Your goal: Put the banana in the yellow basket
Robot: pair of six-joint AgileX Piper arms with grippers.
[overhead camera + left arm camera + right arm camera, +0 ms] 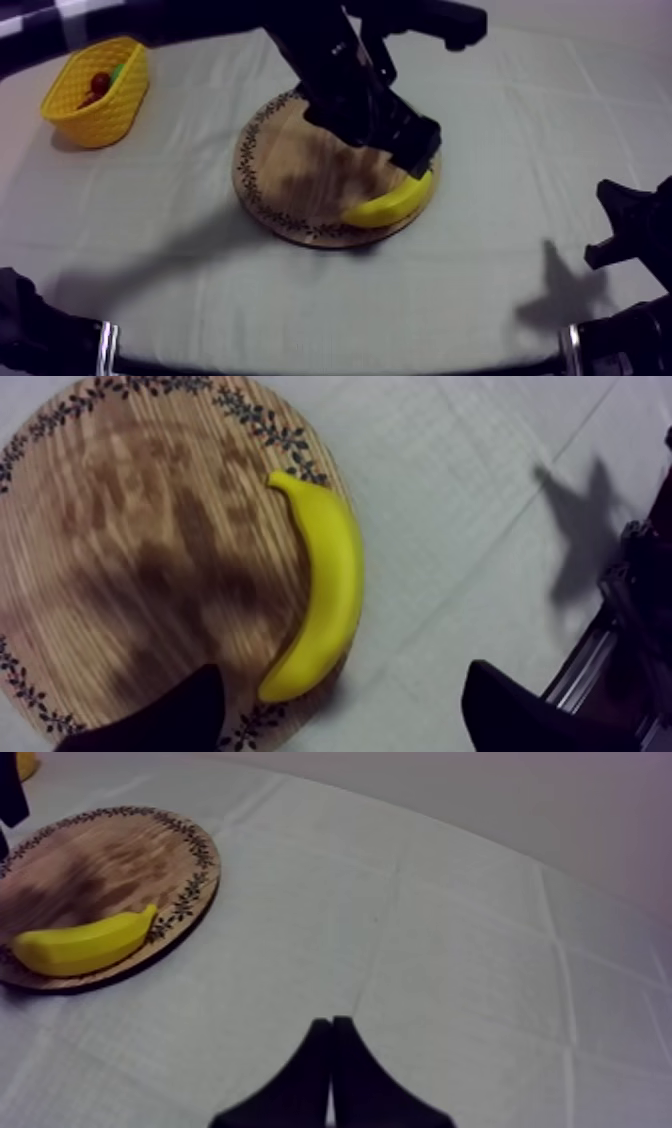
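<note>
One banana (325, 591) on the board (130, 556) rim, just below the left pincer (342, 676), fingers spread apart and empty.

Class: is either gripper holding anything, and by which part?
Nothing is held. The left gripper is open over the banana on the wooden board; the right gripper is shut on nothing.

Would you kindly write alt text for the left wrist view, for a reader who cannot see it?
A yellow banana lies curved along the edge of the round wooden board. The left end effector hangs above it, open, one finger over the board and one over the cloth.
</note>
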